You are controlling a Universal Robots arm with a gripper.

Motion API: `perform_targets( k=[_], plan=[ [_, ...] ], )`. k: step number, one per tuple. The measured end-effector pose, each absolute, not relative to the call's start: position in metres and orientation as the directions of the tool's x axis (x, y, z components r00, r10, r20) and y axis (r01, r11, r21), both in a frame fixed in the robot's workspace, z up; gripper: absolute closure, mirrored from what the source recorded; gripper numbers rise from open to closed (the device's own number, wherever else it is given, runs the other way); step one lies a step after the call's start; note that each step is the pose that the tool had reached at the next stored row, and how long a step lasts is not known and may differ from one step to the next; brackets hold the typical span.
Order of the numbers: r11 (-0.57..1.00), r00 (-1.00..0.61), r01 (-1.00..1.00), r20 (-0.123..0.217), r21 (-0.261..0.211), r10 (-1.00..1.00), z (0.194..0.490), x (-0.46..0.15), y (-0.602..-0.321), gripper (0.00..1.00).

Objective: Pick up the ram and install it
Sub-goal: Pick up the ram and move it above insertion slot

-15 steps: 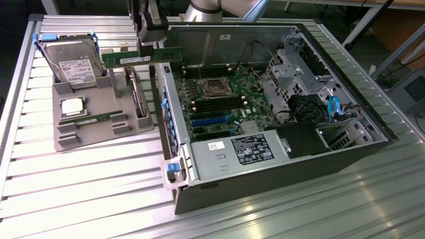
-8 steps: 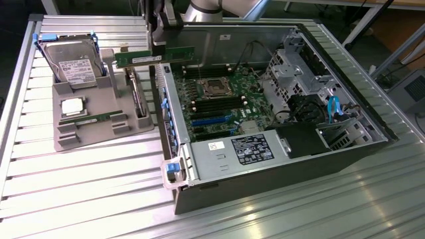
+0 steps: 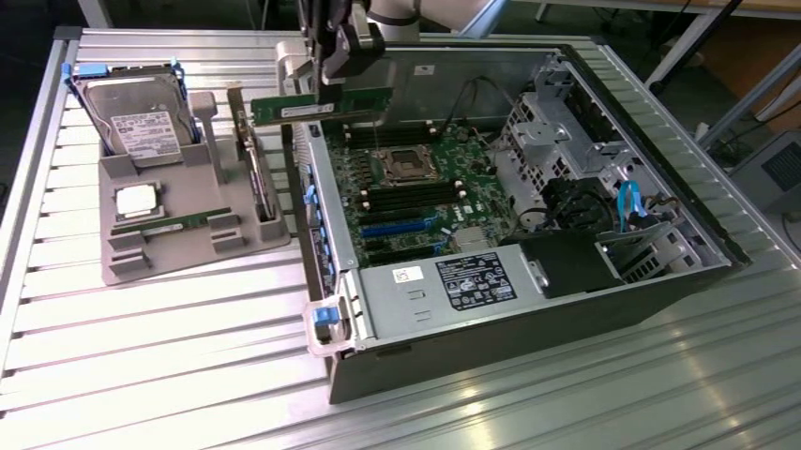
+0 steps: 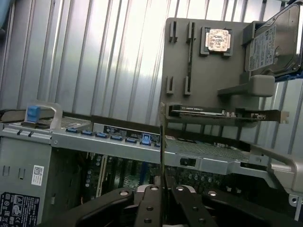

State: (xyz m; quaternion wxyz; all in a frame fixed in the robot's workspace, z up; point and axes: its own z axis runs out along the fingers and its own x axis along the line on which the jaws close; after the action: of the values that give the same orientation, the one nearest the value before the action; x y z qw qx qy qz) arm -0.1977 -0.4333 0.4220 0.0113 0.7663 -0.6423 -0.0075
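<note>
The ram [image 3: 313, 110], a narrow green stick, hangs level above the open computer case's wall, on the side nearest the grey holder. My gripper [image 3: 336, 86] comes down from above and is shut on its upper edge. In the wrist view the ram [image 4: 162, 142] appears edge-on as a thin dark line rising from between the black fingers [image 4: 150, 203], with my gripper [image 4: 163, 191] closed around it. Below and toward the exterior view's right lies the motherboard [image 3: 419, 202] with its long black memory slots [image 3: 398, 195] beside the processor socket [image 3: 407, 165].
A grey holder [image 3: 126, 258] on the exterior view's left carries a hard drive [image 3: 138, 117], a square silver processor [image 3: 138, 200], another thin green stick [image 3: 175, 223] and an upright card [image 3: 257, 164]. The case has a power supply [image 3: 470, 281], a drive cage [image 3: 557, 122] and cables.
</note>
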Motion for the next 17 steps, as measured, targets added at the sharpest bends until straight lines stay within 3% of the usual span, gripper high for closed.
perform_targets(
  k=[17],
  plan=[
    [-0.175,0.175,-0.984,0.003,0.027,-0.985,0.422,-0.121,-0.433,0.87]
  ],
)
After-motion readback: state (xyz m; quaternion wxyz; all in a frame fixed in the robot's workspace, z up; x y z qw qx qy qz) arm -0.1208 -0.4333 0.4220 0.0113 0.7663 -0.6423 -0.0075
